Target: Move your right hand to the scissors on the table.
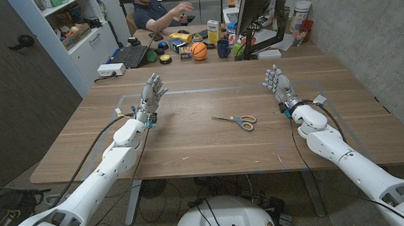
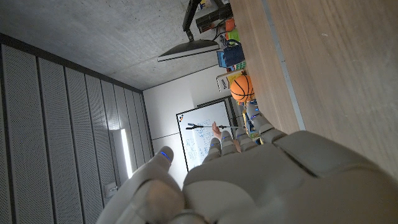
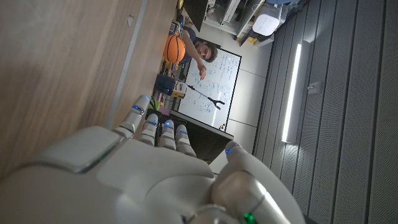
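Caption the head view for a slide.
Both hands, left hand and right hand, open above the table; scissors lie between them.

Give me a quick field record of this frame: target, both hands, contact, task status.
target: scissors, yellow handles, lying flat near the middle of the wooden table
right hand: fingers apart, holding nothing, off to the scissors' right, farther back
left hand: fingers apart, holding nothing, on the table's left side
contact: neither hand touches the scissors
background: basketball and clutter at the far edge, person seated behind
task status: reach not yet done
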You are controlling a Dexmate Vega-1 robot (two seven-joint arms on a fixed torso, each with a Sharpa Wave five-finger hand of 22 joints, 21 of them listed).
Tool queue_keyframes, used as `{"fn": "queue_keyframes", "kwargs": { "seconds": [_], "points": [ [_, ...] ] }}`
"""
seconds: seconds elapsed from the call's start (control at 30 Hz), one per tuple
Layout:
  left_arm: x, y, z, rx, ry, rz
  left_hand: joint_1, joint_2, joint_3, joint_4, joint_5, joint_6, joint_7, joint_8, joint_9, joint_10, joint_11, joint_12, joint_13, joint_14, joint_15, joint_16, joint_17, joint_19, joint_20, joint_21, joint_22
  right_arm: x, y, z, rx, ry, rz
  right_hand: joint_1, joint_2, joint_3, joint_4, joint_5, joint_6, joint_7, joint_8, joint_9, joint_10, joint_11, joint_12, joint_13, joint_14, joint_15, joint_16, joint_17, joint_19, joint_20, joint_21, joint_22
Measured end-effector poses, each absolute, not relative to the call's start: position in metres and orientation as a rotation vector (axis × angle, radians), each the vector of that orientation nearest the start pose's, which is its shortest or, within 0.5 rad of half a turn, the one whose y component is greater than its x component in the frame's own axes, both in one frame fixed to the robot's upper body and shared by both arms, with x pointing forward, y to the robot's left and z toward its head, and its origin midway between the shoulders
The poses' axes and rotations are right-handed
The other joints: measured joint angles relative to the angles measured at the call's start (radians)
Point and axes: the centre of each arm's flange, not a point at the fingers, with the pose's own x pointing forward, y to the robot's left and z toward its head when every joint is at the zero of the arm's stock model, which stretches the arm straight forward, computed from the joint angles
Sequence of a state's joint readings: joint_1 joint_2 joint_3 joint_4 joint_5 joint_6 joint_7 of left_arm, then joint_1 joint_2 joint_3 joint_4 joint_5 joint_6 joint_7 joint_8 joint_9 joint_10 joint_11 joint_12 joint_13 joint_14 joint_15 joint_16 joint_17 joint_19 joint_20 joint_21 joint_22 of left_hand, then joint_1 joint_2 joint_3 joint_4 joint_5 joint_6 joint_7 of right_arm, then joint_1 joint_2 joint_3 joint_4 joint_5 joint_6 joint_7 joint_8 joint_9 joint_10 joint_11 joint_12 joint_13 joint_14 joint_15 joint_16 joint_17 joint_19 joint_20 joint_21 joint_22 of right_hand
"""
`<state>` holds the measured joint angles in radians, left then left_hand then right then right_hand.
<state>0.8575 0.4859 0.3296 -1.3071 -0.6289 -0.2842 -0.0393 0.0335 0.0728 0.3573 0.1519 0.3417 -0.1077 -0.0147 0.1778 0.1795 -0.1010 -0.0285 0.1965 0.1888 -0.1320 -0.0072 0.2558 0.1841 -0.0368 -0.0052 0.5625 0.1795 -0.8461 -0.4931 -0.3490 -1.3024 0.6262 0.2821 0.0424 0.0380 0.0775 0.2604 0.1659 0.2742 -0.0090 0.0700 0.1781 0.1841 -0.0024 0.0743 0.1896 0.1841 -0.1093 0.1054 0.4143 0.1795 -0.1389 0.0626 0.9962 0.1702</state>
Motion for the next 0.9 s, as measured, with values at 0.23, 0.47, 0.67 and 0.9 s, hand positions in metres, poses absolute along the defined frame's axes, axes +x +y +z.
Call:
{"fn": "queue_keyframes", "kwargs": {
  "seconds": [0.23,0.47,0.67,0.9],
  "points": [
    [0.65,0.293,-0.029,-0.051,-0.6,-0.198,0.0,0.0,0.0,0.0,0.0,0.0,0.0,0.0,0.0,0.0,0.0,0.0,0.0,0.0,0.0,0.0,0.0,0.0,0.0,0.0,0.0,0.65,-0.287,-0.025,0.04,-0.606,0.212,0.001,0.001,0.0,0.0,0.0,0.0,0.0,0.0,0.0,-0.001,0.001,0.0,0.005,0.0,0.0,0.0,0.0,0.0,0.0,0.018,0.0],
    [0.649,0.294,-0.028,-0.061,-0.604,-0.192,0.0,0.0,0.0,0.0,0.0,-0.003,-0.003,0.0,0.0,0.0,0.0,0.0,0.0,0.0,0.0,0.0,0.0,0.0,0.0,0.0,0.0,0.648,-0.285,-0.024,0.03,-0.622,0.215,0.001,0.001,0.0,0.0,0.0,-0.011,-0.011,0.0,0.0,-0.006,0.004,0.0,0.005,-0.002,0.002,0.0,0.0,-0.007,0.0,0.013,0.0],
    [0.648,0.295,-0.028,-0.069,-0.606,-0.188,0.0,0.0,0.0,0.0,0.0,-0.003,-0.003,0.0,0.0,0.0,0.0,0.0,0.0,0.0,0.0,0.0,0.0,0.0,0.0,0.0,0.0,0.645,-0.283,-0.02,0.04,-0.66,0.213,0.001,0.001,0.0,0.0,0.0,-0.022,-0.022,0.0,0.0,-0.013,0.001,0.0,0.005,-0.007,0.0,-0.001,0.0,-0.011,0.004,0.006,0.0],
    [0.647,0.297,-0.028,-0.09,-0.613,-0.178,0.0,0.0,0.0,0.0,0.0,-0.003,-0.003,0.0,0.0,0.0,0.0,0.0,0.0,0.0,0.0,0.0,0.0,0.0,0.0,-0.003,0.0,0.638,-0.281,-0.012,-0.001,-0.72,0.218,-0.004,0.006,-0.006,0.005,0.0,-0.031,-0.038,0.0,0.0,-0.034,-0.013,-0.006,0.004,-0.03,-0.002,-0.016,0.0,-0.029,0.007,-0.014,0.0]
  ]
}}
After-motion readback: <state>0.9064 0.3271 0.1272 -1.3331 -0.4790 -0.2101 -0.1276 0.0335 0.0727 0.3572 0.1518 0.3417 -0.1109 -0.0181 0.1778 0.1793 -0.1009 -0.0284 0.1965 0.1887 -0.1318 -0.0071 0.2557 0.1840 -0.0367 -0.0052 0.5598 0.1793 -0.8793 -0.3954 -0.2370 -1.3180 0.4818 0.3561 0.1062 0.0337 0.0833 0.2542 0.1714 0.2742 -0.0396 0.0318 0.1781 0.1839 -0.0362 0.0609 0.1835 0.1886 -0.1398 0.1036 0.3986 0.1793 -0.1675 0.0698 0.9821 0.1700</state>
